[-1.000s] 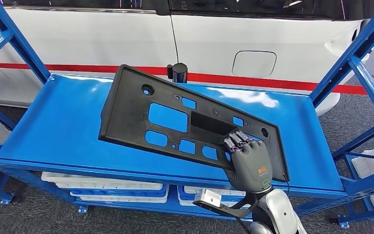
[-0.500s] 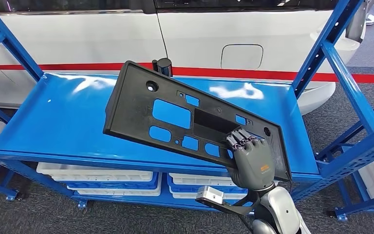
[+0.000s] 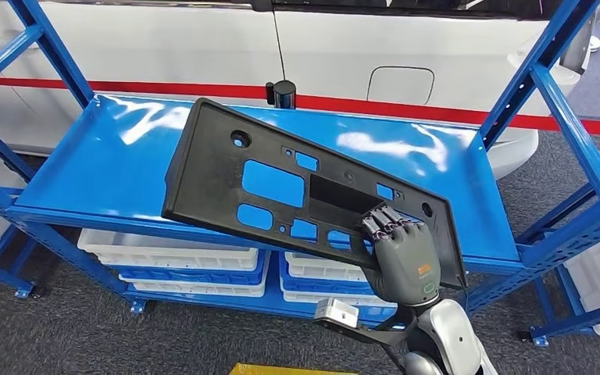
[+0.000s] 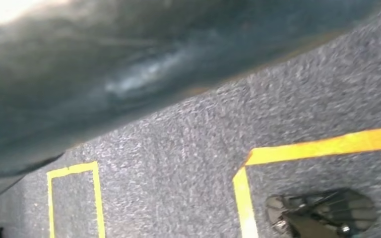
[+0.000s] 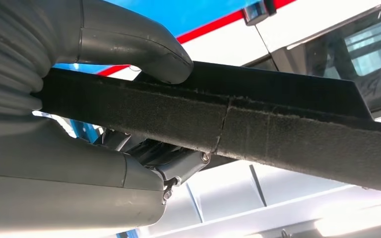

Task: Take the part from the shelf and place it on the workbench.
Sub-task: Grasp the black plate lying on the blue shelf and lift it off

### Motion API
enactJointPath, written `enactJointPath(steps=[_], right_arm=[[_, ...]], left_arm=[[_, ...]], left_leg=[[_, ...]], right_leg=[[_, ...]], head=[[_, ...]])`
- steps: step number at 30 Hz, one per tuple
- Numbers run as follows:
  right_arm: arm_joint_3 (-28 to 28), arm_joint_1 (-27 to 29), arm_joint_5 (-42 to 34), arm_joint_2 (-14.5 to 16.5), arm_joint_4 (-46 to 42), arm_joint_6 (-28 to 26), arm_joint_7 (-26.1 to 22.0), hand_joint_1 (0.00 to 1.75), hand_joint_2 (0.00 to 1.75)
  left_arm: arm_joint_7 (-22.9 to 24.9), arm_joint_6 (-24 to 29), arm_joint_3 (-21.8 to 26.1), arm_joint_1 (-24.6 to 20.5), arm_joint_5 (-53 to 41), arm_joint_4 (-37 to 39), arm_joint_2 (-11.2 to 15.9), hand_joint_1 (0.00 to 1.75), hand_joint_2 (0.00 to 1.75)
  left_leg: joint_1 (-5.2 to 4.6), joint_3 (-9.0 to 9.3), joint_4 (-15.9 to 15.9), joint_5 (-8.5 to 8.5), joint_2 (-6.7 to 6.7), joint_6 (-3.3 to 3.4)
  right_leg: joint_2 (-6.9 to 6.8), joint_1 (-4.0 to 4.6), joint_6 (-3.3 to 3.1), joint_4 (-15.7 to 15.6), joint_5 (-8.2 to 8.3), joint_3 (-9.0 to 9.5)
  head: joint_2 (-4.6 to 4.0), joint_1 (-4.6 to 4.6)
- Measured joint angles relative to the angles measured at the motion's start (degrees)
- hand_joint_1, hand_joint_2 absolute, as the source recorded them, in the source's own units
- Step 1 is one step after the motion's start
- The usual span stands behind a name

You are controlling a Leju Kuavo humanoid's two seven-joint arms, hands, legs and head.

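You are in the carrying step: the part, a long black panel with cut-outs, is held tilted above the blue shelf, its left end high and free, not resting on the deck. On the lower level, left to right, sit white trays; what is in them you cannot tell. At the near right, your right hand grips the panel's near right edge, thumb on one face and fingers on the other. Your left hand's state cannot be told. Next, you likely need to draw the panel clear of the right-hand posts, then turn toward the worktop.
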Motion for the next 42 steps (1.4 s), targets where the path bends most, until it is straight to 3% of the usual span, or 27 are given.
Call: enactJointPath(steps=[2, 4, 6, 8, 15, 17, 18, 19, 21, 22, 23, 25, 27, 29, 31, 32, 33, 35, 37, 38, 39, 40, 41, 42], right_arm=[[-0.01, -0.07, -0.29, -0.05, 0.0, 0.14, 0.01, 1.75, 1.75], [-0.04, -0.32, -0.56, -0.11, 0.0, 0.27, 0.02, 1.75, 1.75], [-0.07, -0.75, -0.71, -0.16, -0.01, 0.32, 0.02, 1.75, 1.75], [-0.08, -0.98, -0.74, -0.18, -0.02, 0.34, 0.02, 1.75, 1.75], [-0.06, -1.02, -0.74, -0.18, -0.03, 0.34, 0.02, 1.75, 1.75], [-0.05, -1.08, -0.77, -0.22, -0.08, 0.38, 0.03, 1.75, 1.75], [-0.04, -1.15, -0.78, -0.22, -0.1, 0.39, 0.04, 1.75, 1.75], [-0.03, -1.16, -0.79, -0.22, -0.11, 0.4, 0.04, 1.75, 1.75], [0.04, -1.3, -0.78, 0.04, -0.1, 0.35, 0.0, 1.75, 1.75], [0.08, -1.41, -0.78, 0.2, -0.09, 0.31, -0.02, 1.75, 1.75], [0.14, -1.62, -0.78, 0.39, -0.08, 0.25, -0.03, 1.75, 1.75], [0.25, -1.94, -0.78, 0.62, -0.05, 0.18, 0.02, 1.75, 1.75], [0.38, -2.09, -0.8, 0.75, -0.03, 0.14, 0.1, 1.75, 1.75], [0.54, -2.21, -0.81, 0.79, -0.01, 0.12, 0.21, 1.75, 1.75], [0.71, -2.28, -0.81, 0.8, 0.05, 0.12, 0.26, 1.75, 1.75], [0.78, -2.28, -0.81, 0.81, 0.11, 0.12, 0.26, 1.75, 1.75], [0.84, -2.28, -0.81, 0.81, 0.17, 0.12, 0.27, 1.75, 1.75], [0.88, -2.33, -0.81, 0.82, 0.23, 0.12, 0.28, 1.75, 1.75], [0.91, -2.49, -0.8, 0.89, 0.23, 0.1, 0.3, 1.75, 1.75], [0.92, -2.57, -0.8, 0.95, 0.23, 0.07, 0.31, 1.75, 1.75], [0.94, -2.64, -0.8, 0.99, 0.24, 0.04, 0.32, 1.75, 1.75], [0.94, -2.65, -0.81, 1.03, 0.25, 0.01, 0.33, 1.75, 1.75], [0.95, -2.71, -0.81, 1.05, 0.27, -0.01, 0.33, 1.75, 1.75], [0.96, -2.74, -0.81, 1.09, 0.28, -0.01, 0.33, 1.75, 1.75]], left_arm=[[0.05, -0.09, 0.01, -0.02, -0.23, 0.0, -0.04, 0.0, 0.0], [0.09, -0.15, 0.03, -0.03, -0.44, 0.0, -0.18, 0.0, 0.0], [0.11, -0.2, 0.04, -0.03, -0.51, -0.08, -0.28, 0.0, 0.0], [0.12, -0.22, 0.04, -0.01, -0.52, -0.15, -0.28, 0.0, 0.0], [0.14, -0.22, 0.06, -0.02, -0.53, -0.18, -0.31, 0.0, 0.0], [0.2, -0.23, 0.09, 0.0, -0.56, -0.23, -0.31, 0.0, 0.0], [0.24, -0.27, 0.1, 0.06, -0.62, -0.26, -0.31, 0.0, 0.0], [0.28, -0.35, 0.12, 0.12, -0.75, -0.27, -0.3, 0.0, 0.0], [0.25, -0.57, 0.13, 0.11, -1.29, -0.32, -0.11, 0.0, 0.0], [0.19, -0.66, 0.14, 0.05, -1.54, -0.34, -0.01, 0.0, 0.0], [0.13, -0.69, 0.15, -0.02, -1.73, -0.36, 0.11, 0.0, 0.0], [0.08, -0.72, 0.17, -0.01, -1.81, -0.37, 0.18, 0.0, 0.0], [0.06, -0.74, 0.22, -0.02, -1.84, -0.37, 0.27, 0.0, 0.0], [0.05, -0.75, 0.32, -0.06, -1.87, -0.41, 0.42, 0.0, 0.0], [0.05, -0.77, 0.44, -0.06, -1.91, -0.44, 0.55, 0.0, 0.0], [0.05, -0.78, 0.48, -0.06, -1.91, -0.44, 0.57, 0.0, 0.0], [0.05, -0.78, 0.51, -0.05, -1.92, -0.44, 0.58, 0.0, 0.0], [0.05, -0.79, 0.54, -0.06, -1.92, -0.43, 0.56, 0.0, 0.0], [0.05, -0.79, 0.57, -0.06, -1.92, -0.43, 0.54, 0.0, 0.0], [0.04, -0.79, 0.6, -0.04, -1.92, -0.44, 0.55, 0.0, 0.0], [0.03, -0.79, 0.63, 0.0, -1.92, -0.44, 0.55, 0.0, 0.0], [0.03, -0.79, 0.68, 0.06, -1.92, -0.43, 0.57, 0.0, 0.0], [0.02, -0.79, 0.72, 0.12, -1.92, -0.43, 0.6, 0.0, 0.0], [0.02, -0.79, 0.75, 0.17, -1.93, -0.42, 0.63, 0.0, 0.0]], left_leg=[[0.0, -1.8, 0.05, 1.33, 0.05, -0.16], [0.01, -3.26, 0.11, 2.57, 0.04, -0.51], [-0.15, -4.2, 0.19, 3.54, -0.03, -1.01], [-0.32, -4.48, 0.24, 3.89, -0.08, -1.28], [-0.37, -4.54, 0.27, 3.98, -0.09, -1.33], [-0.33, -4.44, -0.13, 4.96, -0.14, -1.93], [-0.23, -4.81, 0.42, 4.05, -0.16, -2.42], [-0.1, -5.89, 4.74, 0.96, -0.2, -3.03], [0.14, -1.52, 5.79, -4.22, -0.39, -3.55], [0.1, 1.06, 5.39, -5.37, -0.52, -3.47], [-0.06, 4.34, 1.24, -4.37, -0.62, -3.14], [-0.38, 3.75, 0.79, -3.78, -0.6, -2.12], [-0.34, 2.71, 0.46, -2.61, -0.31, -0.8], [-0.27, 1.16, 0.31, -1.12, -0.07, 0.12], [-0.35, -0.88, 0.36, 0.42, 0.01, 0.33], [-0.38, -1.95, 0.39, 1.23, 0.06, 0.3], [-0.4, -2.96, 0.41, 2.01, 0.1, 0.21], [-0.42, -4.77, 0.45, 3.59, 0.11, -0.06], [-0.56, -5.81, 0.44, 5.0, 0.06, -0.58], [-0.57, -5.97, 0.32, 5.7, 0.05, -0.91], [-0.56, -6.0, 0.05, 6.42, 0.06, -1.3], [-0.49, -5.99, -0.36, 7.21, 0.07, -1.72], [-0.36, -6.18, -0.48, 7.3, 0.01, -2.1], [-0.26, -6.51, 0.0, 6.23, -0.07, -2.44]], right_leg=[[-0.01, -0.1, 1.09, 2.76, -0.16, 0.5], [-0.02, -0.25, 2.3, -2.87, 2.25, 5.28], [-0.02, -0.28, 2.36, -11.31, 2.77, 11.32], [-0.01, -0.22, 1.99, -15.05, 2.04, 13.95], [0.01, -0.11, 1.83, -15.66, 1.92, 14.34], [0.21, 0.2, 0.9, -15.83, 2.26, 13.75], [0.22, 0.15, -0.03, -15.85, 2.95, 12.95], [0.17, 0.13, -0.98, -15.54, 4.24, 11.49], [-0.07, 0.0, -1.48, -14.55, 7.23, 7.58], [-0.11, 0.14, -1.04, -13.99, 8.39, 5.96], [-0.12, 0.16, -0.4, -13.56, 9.09, 4.91], [-0.13, 0.15, 0.49, -13.63, 9.89, 4.56], [-0.08, 0.09, 0.65, -12.33, 8.54, 3.55], [-0.03, 0.03, -0.04, -7.13, 3.87, 1.49], [-0.03, 0.0, -0.23, -0.08, -0.16, -0.12], [-0.03, 0.0, 0.2, 2.07, -0.54, 0.03], [-0.03, 0.0, 0.83, 2.45, 0.15, 1.01], [-0.05, 0.09, 1.73, -2.62, 2.57, 5.96], [-0.09, 0.43, 1.17, -11.64, 2.3, 12.6], [-0.07, 0.62, 0.7, -14.82, 1.65, 14.56], [-0.05, 0.84, 0.25, -16.46, 1.22, 15.34], [-0.02, 0.88, -0.1, -16.67, 1.57, 14.88], [-0.07, 0.66, -0.49, -16.71, 2.17, 14.35], [-0.13, 0.45, -1.02, -16.71, 2.86, 13.79]], head=[[0.0, 0.02], [0.0, 0.02], [0.0, 0.04], [0.0, 0.06], [0.0, 0.06], [0.0, -0.08], [0.0, -0.19], [0.0, -0.31], [0.0, -0.42], [0.0, -0.4], [0.01, -0.44], [0.01, -0.43], [0.0, -0.34], [0.0, -0.18], [0.0, -0.09], [0.0, -0.09], [0.0, -0.08], [0.0, -0.08], [0.0, -0.22], [0.0, -0.27], [0.0, -0.31], [0.0, -0.35], [0.0, -0.27], [0.0, -0.31]])
